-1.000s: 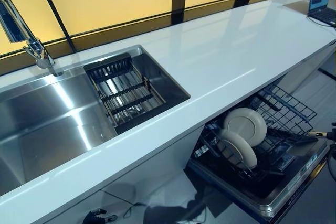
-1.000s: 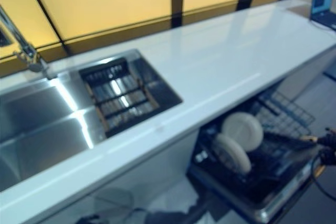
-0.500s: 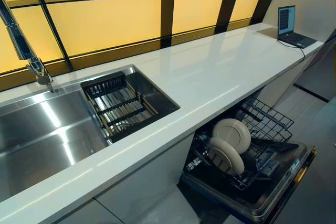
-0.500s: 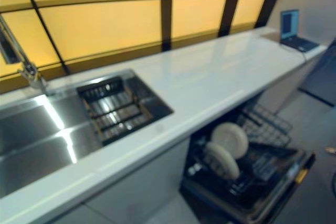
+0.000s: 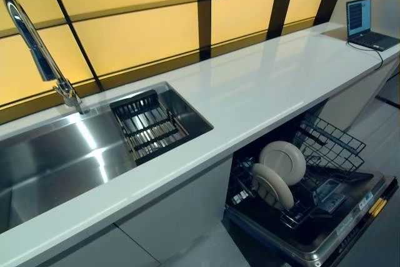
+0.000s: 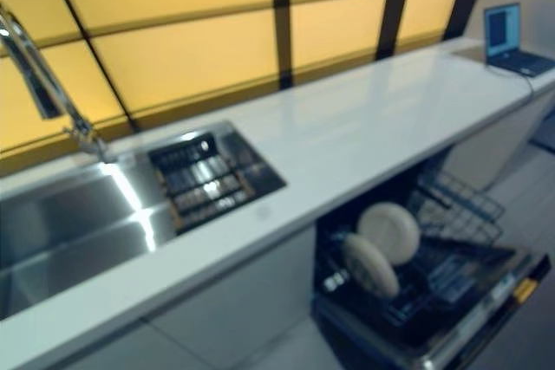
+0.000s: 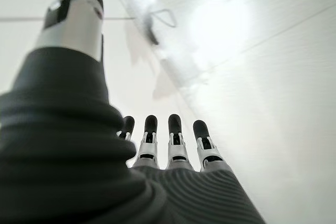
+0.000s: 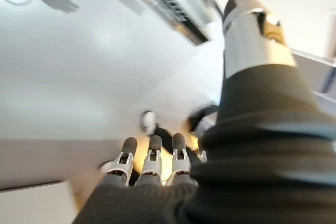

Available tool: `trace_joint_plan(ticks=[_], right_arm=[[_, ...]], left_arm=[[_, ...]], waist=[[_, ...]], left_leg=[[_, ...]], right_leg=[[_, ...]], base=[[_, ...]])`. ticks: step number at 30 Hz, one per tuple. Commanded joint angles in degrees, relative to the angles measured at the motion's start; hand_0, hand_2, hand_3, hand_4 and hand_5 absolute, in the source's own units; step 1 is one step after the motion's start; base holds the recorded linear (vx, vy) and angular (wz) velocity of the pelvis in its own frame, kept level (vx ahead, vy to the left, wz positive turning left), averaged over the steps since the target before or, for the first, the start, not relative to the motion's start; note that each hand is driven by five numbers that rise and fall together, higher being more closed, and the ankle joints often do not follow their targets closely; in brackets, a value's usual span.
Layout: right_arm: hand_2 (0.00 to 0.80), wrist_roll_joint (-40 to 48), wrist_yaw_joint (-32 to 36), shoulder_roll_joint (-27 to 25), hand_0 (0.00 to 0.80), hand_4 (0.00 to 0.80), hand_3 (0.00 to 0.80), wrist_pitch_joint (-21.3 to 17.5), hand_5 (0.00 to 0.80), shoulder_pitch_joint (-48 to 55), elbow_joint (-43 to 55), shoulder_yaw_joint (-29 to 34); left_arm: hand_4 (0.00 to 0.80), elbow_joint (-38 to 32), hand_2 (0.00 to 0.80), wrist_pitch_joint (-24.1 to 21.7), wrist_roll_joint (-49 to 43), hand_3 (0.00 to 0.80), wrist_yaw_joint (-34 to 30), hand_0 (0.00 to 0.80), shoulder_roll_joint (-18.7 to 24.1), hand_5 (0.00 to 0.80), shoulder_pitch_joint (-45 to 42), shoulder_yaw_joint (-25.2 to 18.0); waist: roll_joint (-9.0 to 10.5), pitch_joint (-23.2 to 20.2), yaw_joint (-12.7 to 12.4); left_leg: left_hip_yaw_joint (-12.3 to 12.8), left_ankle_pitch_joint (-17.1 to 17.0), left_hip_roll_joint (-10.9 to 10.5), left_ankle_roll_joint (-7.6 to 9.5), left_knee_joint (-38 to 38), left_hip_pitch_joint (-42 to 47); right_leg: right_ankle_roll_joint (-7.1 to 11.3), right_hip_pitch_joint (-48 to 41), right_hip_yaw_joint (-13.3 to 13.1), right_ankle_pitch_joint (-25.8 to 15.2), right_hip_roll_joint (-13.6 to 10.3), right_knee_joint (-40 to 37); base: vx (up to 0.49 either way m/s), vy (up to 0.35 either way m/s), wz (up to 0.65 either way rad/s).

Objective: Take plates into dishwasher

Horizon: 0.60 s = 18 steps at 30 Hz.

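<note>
2 plates (image 5: pixel 279 172) stand upright in the open dishwasher (image 5: pixel 325 229) rack below the white tabletop (image 5: pixel 262 85), its far side cut off. Neither wrist view shows them: the left robot hand (image 7: pixel 168 145) and right robot hand (image 8: pixel 152 163) both hang released, fingers straight, empty.

Two cream plates (image 5: pixel 280 173) in a black rack (image 5: pixel 325 148); white counter (image 5: pixel 262 85), amber window panels (image 5: pixel 125 35).

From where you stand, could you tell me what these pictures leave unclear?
- Dishwasher door: cut off by the left eye view's lower edge.
- Sink: its left end runs off the eye views.
- Laptop screen: too small to read.
- Plates: lower edges hidden in the rack.
- Both hands (left hand, right hand): empty, pointing at blurred floor.
</note>
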<state>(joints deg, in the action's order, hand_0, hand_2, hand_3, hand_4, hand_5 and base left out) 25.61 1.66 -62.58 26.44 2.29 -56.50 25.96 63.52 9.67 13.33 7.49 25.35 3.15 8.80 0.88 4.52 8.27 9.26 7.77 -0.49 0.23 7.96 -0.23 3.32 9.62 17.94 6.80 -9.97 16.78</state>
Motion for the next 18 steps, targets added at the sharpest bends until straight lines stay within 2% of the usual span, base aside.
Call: trace_joint_plan(ticks=[1, 3, 4, 8, 12, 13, 14, 15, 17, 18], right_arm=[[0.0, 2.44, -0.64, -0.64, 0.0, 0.0, 0.0, -2.49, 0.0, -5.92, -0.1, -3.99], [0.0, 3.35, -0.54, -0.63, 0.0, 0.0, 0.0, -2.37, 0.0, -6.42, -0.6, -4.5], [0.0, 2.17, 0.53, -1.06, 0.0, 0.0, 0.0, -3.09, 0.0, -7.45, -2.9, -4.14], [0.0, 0.51, 1.15, -1.87, 0.0, 0.0, 0.0, -3.05, 0.0, -7.82, -4.47, -4.22], [0.0, -2.84, 1.52, -2.44, 0.0, 0.0, 0.0, -2.8, 0.0, -7.62, -6.56, -4.17], [0.0, -3.12, 1.37, -2.52, 0.0, 0.0, 0.0, -2.67, 0.0, -7.45, -6.38, -4.37], [0.0, -3.36, 1.11, -2.65, 0.0, 0.0, 0.0, -2.41, 0.0, -6.98, -6.03, -4.26], [0.0, -3.76, 1.54, -2.3, 0.0, 0.0, 0.0, -2.2, 0.0, -6.34, -5.58, -3.97], [0.0, -3.94, 1.63, -1.17, 0.0, 0.0, 0.0, -2.11, 0.0, -6.13, -5.23, -4.16], [0.0, -2.11, 0.58, 0.32, 0.0, 0.0, 0.0, -1.7, 0.0, -6.56, -5.31, -4.7]], left_arm=[[0.0, 1.8, 0.0, -0.16, 1.46, 0.0, -0.26, 0.0, 0.39, 0.0, 2.1, -0.2], [0.0, 1.99, 0.0, -0.4, 1.88, 0.0, 0.07, 0.0, 0.41, 0.0, 1.74, -0.18], [0.0, 3.16, 0.0, -1.35, 1.99, 0.0, 0.11, 0.0, 0.2, 0.0, 0.49, 0.21], [0.0, 3.8, 0.0, -2.78, -0.49, 0.0, 0.46, 0.0, -0.14, 0.0, -0.5, 0.53], [0.0, 3.51, 0.0, -2.1, -1.63, 0.0, 1.04, 0.0, -0.23, 0.0, -0.85, 1.21], [0.0, 3.5, 0.0, -1.86, -1.62, 0.0, 1.02, 0.0, 0.0, 0.0, -0.87, 1.31], [0.0, 3.56, 0.0, -1.34, -1.92, 0.0, 0.79, 0.0, 0.48, 0.0, -0.87, 1.48], [0.0, 4.09, 0.0, -0.71, -1.32, 0.0, 0.55, 0.0, 0.93, 0.0, -0.95, 1.29], [0.0, 4.79, 0.0, -0.15, 0.15, 0.0, 0.82, 0.0, 1.45, 0.0, -1.15, 0.58], [0.0, 5.5, 0.0, 0.66, 0.1, 0.0, -0.24, 0.0, 2.55, 0.0, -2.03, -1.37]], waist=[[3.12, 2.63, -2.78], [3.25, 2.87, -3.07], [3.42, 3.16, -3.58], [3.44, 2.38, -3.4], [4.4, 1.7, -2.94], [4.27, 1.76, -2.73], [3.92, 2.0, -2.44], [3.8, 2.26, -2.7], [4.2, 2.3, -3.23], [4.02, 2.58, -4.05]], left_leg=[[-4.65, 2.67, -1.0, -1.19, -5.7, 11.62], [-4.87, 2.62, -1.06, -1.19, -5.61, 11.57], [-5.58, 2.79, -2.05, -0.46, -5.87, 11.47], [-6.7, 2.68, -3.62, 0.09, -6.63, 11.91], [-7.04, 2.74, -4.97, 0.14, -6.11, 12.13], [-7.22, 2.41, -4.79, 0.0, -6.13, 12.16], [-7.26, 2.01, -4.42, 0.09, -6.36, 11.84], [-6.4, 2.43, -3.91, 0.56, -6.29, 11.23], [-5.06, 1.97, -3.36, 0.67, -6.12, 10.15], [-3.0, 1.42, -1.35, 0.3, -6.07, 9.34]], right_leg=[[-1.12, 2.11, 0.67, -6.05, 11.65, -5.0], [-0.95, 1.59, 0.43, -6.49, 11.84, -5.86], [-0.87, 0.96, 0.33, -7.47, 12.06, -7.75], [-0.63, 1.02, 0.09, -9.08, 11.91, -9.77], [0.75, 1.62, 0.37, -12.09, 11.12, -11.71], [0.83, 2.01, -0.27, -12.06, 11.35, -11.13], [0.55, 2.55, -2.17, -11.27, 11.87, -9.31], [1.02, 2.18, -2.68, -11.0, 10.7, -7.76], [2.27, 1.75, -1.92, -11.64, 7.53, -7.68], [4.18, 0.69, -2.27, -12.33, 3.21, -8.26]], base=[[-0.221, -0.097, 0.26], [-0.196, -0.045, -0.06], [-0.246, 0.005, -0.18], [-0.177, 0.066, -0.07], [-0.071, 0.05, 0.11], [-0.102, -0.015, 0.12], [-0.112, -0.066, 0.03], [-0.133, -0.102, 0.0], [-0.163, -0.223, -0.03], [-0.171, -0.311, -0.1]])
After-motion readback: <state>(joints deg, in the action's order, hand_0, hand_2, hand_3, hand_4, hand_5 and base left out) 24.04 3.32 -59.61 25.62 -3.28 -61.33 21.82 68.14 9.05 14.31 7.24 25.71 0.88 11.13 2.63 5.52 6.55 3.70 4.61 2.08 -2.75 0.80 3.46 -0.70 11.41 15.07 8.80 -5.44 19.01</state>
